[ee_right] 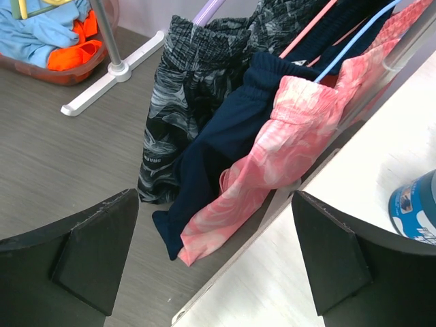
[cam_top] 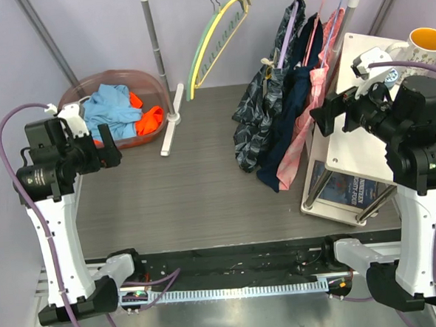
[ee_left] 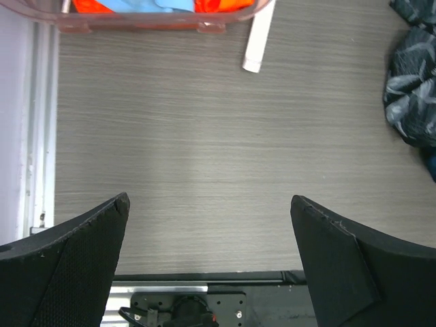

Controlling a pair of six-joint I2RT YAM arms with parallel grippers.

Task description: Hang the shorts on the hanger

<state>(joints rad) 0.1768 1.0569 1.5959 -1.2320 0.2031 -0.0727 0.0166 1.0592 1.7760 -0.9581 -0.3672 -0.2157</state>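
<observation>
Shorts (cam_top: 111,103) heaped in the bin (cam_top: 71,91), no clear long axis; left gripper (ee_left: 210,201), jaws spread, hovers just beside that bin, while right gripper (ee_right: 214,194), spread too, hangs well apart

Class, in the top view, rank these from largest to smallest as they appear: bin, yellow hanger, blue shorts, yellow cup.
1. Bin.
2. Hanger, by length, though thin.
3. Shorts, bunched in the bin; hanger versus shorts is unsure.
4. Cup, clearly smallest.
</observation>
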